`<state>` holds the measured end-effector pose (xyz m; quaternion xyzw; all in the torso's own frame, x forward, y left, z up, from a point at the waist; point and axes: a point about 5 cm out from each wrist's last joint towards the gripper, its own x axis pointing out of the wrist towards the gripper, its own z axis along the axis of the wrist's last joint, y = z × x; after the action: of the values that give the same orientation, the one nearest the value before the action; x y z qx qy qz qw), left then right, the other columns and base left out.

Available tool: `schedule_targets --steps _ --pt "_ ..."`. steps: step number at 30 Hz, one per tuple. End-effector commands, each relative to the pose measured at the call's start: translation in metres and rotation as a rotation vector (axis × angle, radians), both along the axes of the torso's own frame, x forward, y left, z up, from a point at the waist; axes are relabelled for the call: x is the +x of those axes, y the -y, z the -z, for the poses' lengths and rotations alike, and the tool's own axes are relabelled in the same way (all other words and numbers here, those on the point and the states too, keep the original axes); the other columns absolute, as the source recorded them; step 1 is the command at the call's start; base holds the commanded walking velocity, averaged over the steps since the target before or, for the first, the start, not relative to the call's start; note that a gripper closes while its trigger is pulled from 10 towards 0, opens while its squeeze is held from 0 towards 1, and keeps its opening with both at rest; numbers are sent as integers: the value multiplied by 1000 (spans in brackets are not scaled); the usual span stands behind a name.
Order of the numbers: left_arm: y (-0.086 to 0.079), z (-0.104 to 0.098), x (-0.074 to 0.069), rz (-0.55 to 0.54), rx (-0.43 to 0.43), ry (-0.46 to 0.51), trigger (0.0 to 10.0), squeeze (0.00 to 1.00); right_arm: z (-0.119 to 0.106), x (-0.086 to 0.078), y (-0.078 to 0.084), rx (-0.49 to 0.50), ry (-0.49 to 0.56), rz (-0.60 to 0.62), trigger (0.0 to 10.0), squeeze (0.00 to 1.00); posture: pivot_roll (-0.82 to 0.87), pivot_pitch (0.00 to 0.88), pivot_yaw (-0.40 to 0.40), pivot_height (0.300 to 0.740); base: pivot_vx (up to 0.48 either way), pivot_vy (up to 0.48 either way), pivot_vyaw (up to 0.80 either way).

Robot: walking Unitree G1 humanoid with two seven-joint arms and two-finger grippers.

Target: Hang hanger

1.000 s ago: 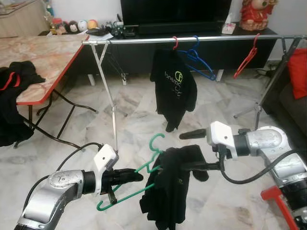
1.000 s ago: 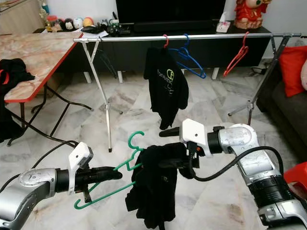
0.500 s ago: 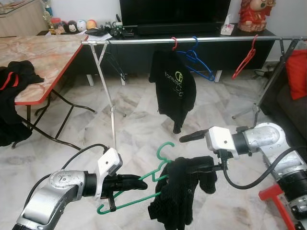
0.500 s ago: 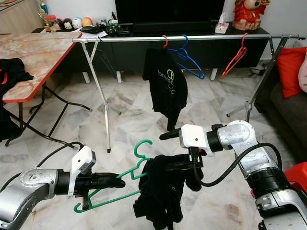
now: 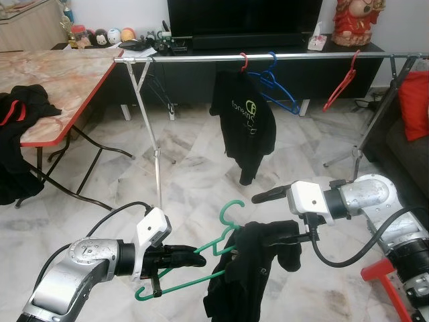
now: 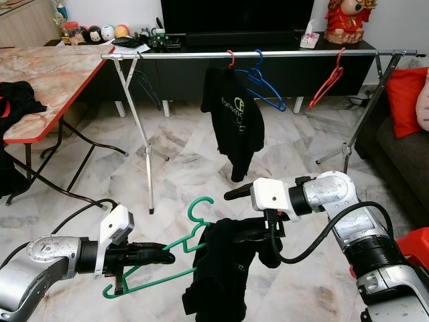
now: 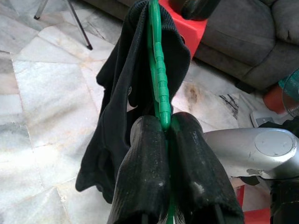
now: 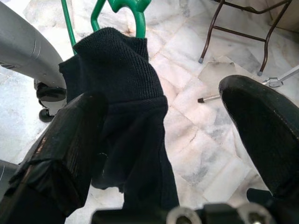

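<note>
Marble floor (image 5: 194, 174), green hanger (image 5: 201, 251) draped with black garment (image 5: 244, 275)

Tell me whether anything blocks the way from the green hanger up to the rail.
Nothing visible does. The green hanger, held in the left claw, has open floor ahead, and the rail has a bare stretch left of the hung black shirt.

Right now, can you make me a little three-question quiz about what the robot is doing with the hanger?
1. True or false: the left gripper is shut on the green hanger.
2. What hangs from the green hanger? A) a black garment B) a red towel C) nothing
3. Fill in: the right gripper's fingers are ____.

Key: 1 true. 2 A. 3 open, one finger against the garment.
</note>
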<state>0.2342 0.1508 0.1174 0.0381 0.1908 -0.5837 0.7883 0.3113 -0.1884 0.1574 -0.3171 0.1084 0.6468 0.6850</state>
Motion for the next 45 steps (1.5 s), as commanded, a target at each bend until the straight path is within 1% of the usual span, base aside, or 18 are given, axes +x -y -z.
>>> schedule_targets --steps 1,13,14,15,16,17,26,29,31,34,35,36,45 --pt "3 -12 1 35 -15 62 10000 0 -7 3 -2 -16 23 -21 10000 0 -124 0 12 740 0 0 0" --pt "3 -12 1 37 -15 61 10000 0 -7 4 -1 -16 26 -27 10000 0 -124 0 12 740 0 0 0" --pt "6 -15 2 43 -18 73 10000 0 11 -2 -4 -61 -70 -87 10000 0 -108 0 10 740 0 0 0" --pt "9 -17 3 47 -22 81 10000 0 23 -8 -6 -96 -143 -131 10000 0 -108 0 10 740 0 0 0" --pt "10 -18 4 50 -24 87 10000 0 31 -12 -6 -119 -192 -161 10000 0 -108 0 10 740 0 0 0" --pt "11 -19 5 51 -25 90 10000 0 35 -15 -7 -130 -217 -175 10000 0 -108 0 10 740 0 0 0" --pt "12 -19 5 48 -26 92 10000 0 37 -14 -6 -146 -215 -176 10000 0 -107 0 8 740 0 0 0" --pt "12 -19 5 45 -28 92 10000 0 38 -12 -9 -131 -206 -174 10000 0 -107 0 8 740 0 0 0" --pt "12 -19 6 43 -28 92 10000 0 37 -9 -11 -118 -179 -156 10000 0 -107 0 8 740 0 0 0" --pt "12 -19 6 40 -27 93 10000 0 34 2 -16 -92 -91 -84 10000 0 -104 0 8 740 0 0 0" --pt "12 -19 6 40 -27 93 10000 0 34 2 -16 -92 -91 -84 10000 0 -104 0 8 740 0 0 0" --pt "12 -19 7 39 -28 94 10000 0 34 5 -17 -83 -77 -59 10000 0 -104 0 8 740 0 0 0" --pt "13 -19 7 36 -29 94 10000 0 39 2 -16 -103 -116 -88 10000 0 -102 0 7 740 0 0 0"
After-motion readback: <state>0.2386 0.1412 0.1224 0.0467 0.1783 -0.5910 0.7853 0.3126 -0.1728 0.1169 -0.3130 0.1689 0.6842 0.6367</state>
